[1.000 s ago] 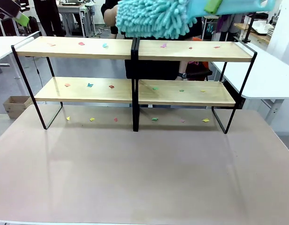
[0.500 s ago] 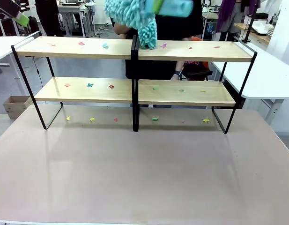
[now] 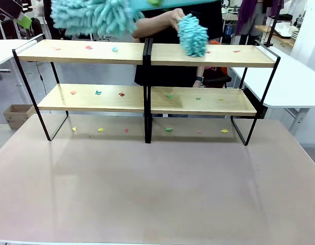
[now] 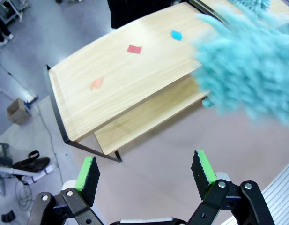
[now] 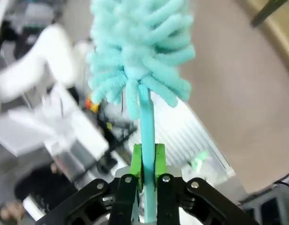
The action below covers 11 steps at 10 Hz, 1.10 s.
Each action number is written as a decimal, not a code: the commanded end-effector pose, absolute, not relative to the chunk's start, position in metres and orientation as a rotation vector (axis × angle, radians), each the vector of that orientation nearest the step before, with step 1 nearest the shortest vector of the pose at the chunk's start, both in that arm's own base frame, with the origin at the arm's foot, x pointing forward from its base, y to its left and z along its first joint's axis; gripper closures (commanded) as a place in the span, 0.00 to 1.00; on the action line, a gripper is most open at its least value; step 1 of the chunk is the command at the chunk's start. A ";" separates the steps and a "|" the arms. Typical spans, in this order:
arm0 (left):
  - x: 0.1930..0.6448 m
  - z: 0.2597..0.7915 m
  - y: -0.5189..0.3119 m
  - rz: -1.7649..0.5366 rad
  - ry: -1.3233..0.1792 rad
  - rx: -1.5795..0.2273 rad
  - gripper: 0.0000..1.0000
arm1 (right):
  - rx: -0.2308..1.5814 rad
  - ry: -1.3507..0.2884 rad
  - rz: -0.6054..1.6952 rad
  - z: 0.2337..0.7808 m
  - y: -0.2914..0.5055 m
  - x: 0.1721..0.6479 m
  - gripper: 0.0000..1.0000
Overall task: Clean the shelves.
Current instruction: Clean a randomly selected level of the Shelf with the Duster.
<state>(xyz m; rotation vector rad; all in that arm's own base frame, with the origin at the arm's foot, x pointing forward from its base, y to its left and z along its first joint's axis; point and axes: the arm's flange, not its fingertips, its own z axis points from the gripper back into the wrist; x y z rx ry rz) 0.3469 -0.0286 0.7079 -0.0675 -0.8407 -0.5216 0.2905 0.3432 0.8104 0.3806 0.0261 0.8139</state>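
Observation:
The shelves [image 3: 147, 53] stand across the far half of the table, two light wooden tiers in a black frame. Small coloured paper scraps [image 3: 98, 92] lie on both tiers. My right gripper [image 5: 147, 161] is shut on the turquoise handle of a fluffy turquoise duster [image 5: 139, 47]. Its head [image 3: 91, 15] hangs above the left section's top board. A person's hand [image 3: 173, 19] holds a second, smaller turquoise duster [image 3: 193, 35] on the right section's top board. My left gripper [image 4: 145, 171] is open and empty, high over the shelves' left end [image 4: 121, 79], beside the duster [image 4: 242, 65].
More paper scraps [image 3: 169, 129] lie on the beige table [image 3: 157, 189] under the lower tier. White tables [image 3: 290, 81] stand on both sides of the shelves. A cardboard box [image 3: 17, 115] sits on the floor at the left.
The duster in my right gripper has swept left, from over the right section to over the left one. The person's hand has come in with a second duster on the right top board.

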 end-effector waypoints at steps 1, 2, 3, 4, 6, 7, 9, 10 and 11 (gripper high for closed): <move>0.347 0.708 -0.028 -0.521 -0.840 -0.069 0.00 | 0.300 0.185 1.035 0.798 0.276 0.250 0.88; 0.347 0.708 -0.028 -0.521 -0.840 -0.069 0.00 | 0.284 0.249 1.157 0.792 0.262 0.225 0.88; 0.347 0.708 -0.028 -0.521 -0.840 -0.069 0.00 | 0.264 0.315 1.321 0.785 0.253 0.203 0.88; 0.347 0.708 -0.028 -0.521 -0.840 -0.069 0.00 | 0.246 0.306 1.350 0.780 0.252 0.190 0.88; 0.347 0.708 -0.028 -0.521 -0.840 -0.069 0.00 | 0.200 0.297 1.387 0.773 0.255 0.178 0.88; 0.347 0.708 -0.028 -0.521 -0.840 -0.069 0.00 | 0.228 0.280 1.385 0.773 0.255 0.182 0.88; 0.347 0.708 -0.028 -0.521 -0.840 -0.069 0.00 | 0.259 0.257 1.364 0.774 0.257 0.191 0.88; 0.347 0.708 -0.028 -0.521 -0.840 -0.069 0.00 | 0.276 0.243 1.366 0.775 0.259 0.197 0.88; 0.347 0.708 -0.028 -0.521 -0.840 -0.069 0.00 | 0.295 0.231 1.355 0.776 0.260 0.201 0.88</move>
